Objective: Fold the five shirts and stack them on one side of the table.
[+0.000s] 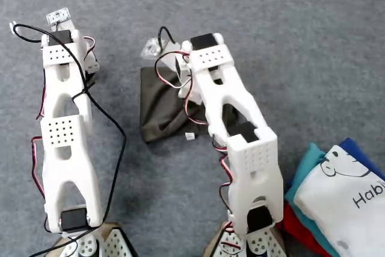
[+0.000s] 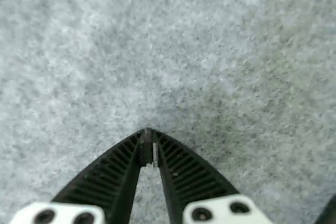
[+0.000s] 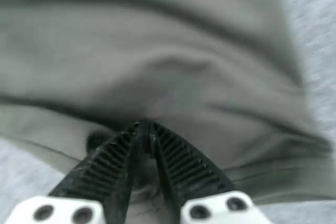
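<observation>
Nearest my bases, at about 4 o'clock on the counter [image 1: 337, 58], the folded stack [image 1: 340, 194] is lying white side up, with teal, blue and red edges showing beneath.

Farther out, near the middle of the counter, the olive shirt [image 1: 159, 109] is lying folded. Its long axis is running roughly from 9 to 3 o'clock. My right arm [image 1: 240, 124] is crossing over its 3 o'clock side and hiding part of it.

There, my right pincer [image 3: 144, 127] is hovering over the shirt's middle with its tips pressed together and cloth spreading all around them. I cannot tell whether any fold is being pinched. From this pincer the body of the shirt is extending to all sides, and the stack is sitting well apart toward 4 o'clock.

Farthest, at about 10 o'clock on the counter, my left pincer [image 2: 147, 135] is hanging over bare grey surface, tips also together and holding nothing. The olive shirt is lying toward 4 o'clock from it, well apart.

I am judging the right arm the nearer one, so smoothing the folded shirt is depending on it.
</observation>
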